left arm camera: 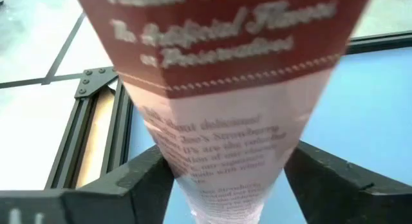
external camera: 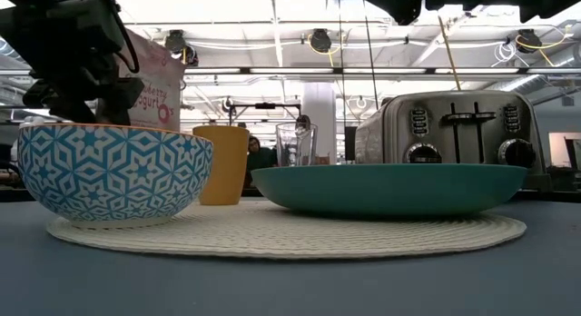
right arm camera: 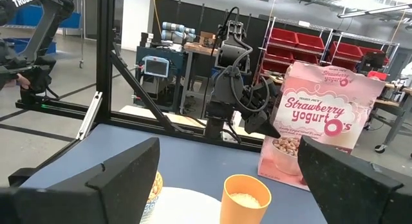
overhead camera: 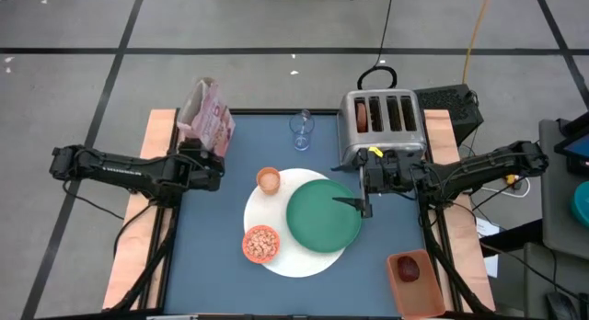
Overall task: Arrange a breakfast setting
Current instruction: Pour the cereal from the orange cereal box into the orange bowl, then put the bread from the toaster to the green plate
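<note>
Releasing the cereal bag [overhead camera: 208, 118] from the left gripper [overhead camera: 204, 159] at ten o'clock, probably done topping up the bowl [overhead camera: 260, 244] at seven, right gripper [overhead camera: 368, 193] spread wide over the green plate [overhead camera: 322, 215] rim at three.

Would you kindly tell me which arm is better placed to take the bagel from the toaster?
Right: the right tool, open, hangs beside the toaster holding the bagel; the left tool is across the table, opening around the cereal bag.

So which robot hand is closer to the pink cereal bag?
Left. The left gripper is opening around the cereal bag; the right gripper hangs open across the table, by the toaster.
</note>
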### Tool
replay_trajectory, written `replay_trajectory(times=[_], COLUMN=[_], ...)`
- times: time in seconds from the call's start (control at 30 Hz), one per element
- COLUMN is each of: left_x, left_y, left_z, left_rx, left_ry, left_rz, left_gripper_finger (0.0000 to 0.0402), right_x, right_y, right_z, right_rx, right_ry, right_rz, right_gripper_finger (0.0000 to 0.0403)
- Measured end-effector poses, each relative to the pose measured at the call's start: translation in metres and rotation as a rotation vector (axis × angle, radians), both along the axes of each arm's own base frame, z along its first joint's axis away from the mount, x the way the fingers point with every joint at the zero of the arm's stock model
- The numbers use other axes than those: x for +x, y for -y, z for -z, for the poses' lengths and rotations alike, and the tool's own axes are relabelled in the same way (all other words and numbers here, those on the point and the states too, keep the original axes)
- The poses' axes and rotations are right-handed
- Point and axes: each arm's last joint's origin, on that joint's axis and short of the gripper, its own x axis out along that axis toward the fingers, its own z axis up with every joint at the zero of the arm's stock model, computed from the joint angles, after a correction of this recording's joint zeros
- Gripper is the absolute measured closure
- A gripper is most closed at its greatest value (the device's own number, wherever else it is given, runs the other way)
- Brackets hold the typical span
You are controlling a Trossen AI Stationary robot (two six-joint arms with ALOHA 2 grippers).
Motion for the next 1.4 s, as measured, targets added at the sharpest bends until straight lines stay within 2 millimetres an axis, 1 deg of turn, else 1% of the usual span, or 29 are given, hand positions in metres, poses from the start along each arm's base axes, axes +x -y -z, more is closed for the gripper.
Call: replay_trajectory(times=[0.4, 0.5, 0.6, 0.83, 1.07, 1.4], left_x=[0.0002, 0.0002, 0.0002, 0.0004, 0.0, -0.0008], left_y=[0.0003, 0.0003, 0.0004, 0.0018, 0.002, 0.0049], left_z=[0.0005, 0.0005, 0.0006, 0.0024, 0.0028, 0.0061], left_rx=[-0.021, -0.021, -0.027, -0.101, -0.114, -0.261], left_ry=[0.004, 0.004, 0.003, 0.0, 0.003, 0.0], left_rz=[0.003, 0.003, 0.005, 0.023, 0.019, 0.039], left_gripper_finger=[0.0026, 0.0009, 0.0005, 0.0005, 0.0004, 0.0004], right_x=[0.0, 0.0, 0.0, 0.0, 0.0, 0.0], right_y=[0.0, 0.0, -0.0001, -0.0001, 0.0, -0.0001], right_z=[0.0, 0.0, 0.0, 0.0, 0.0, 0.0], right_rx=[0.0, 0.0, 0.0, 0.0, 0.0, 0.0], right_ry=[0.0, 0.0, 0.0, 0.0, 0.0, 0.0], right_rz=[0.0, 0.0, 0.0, -0.001, 0.0, 0.0], right_gripper_finger=[0.0046, 0.0046, 0.0046, 0.0046, 0.0046, 0.0046])
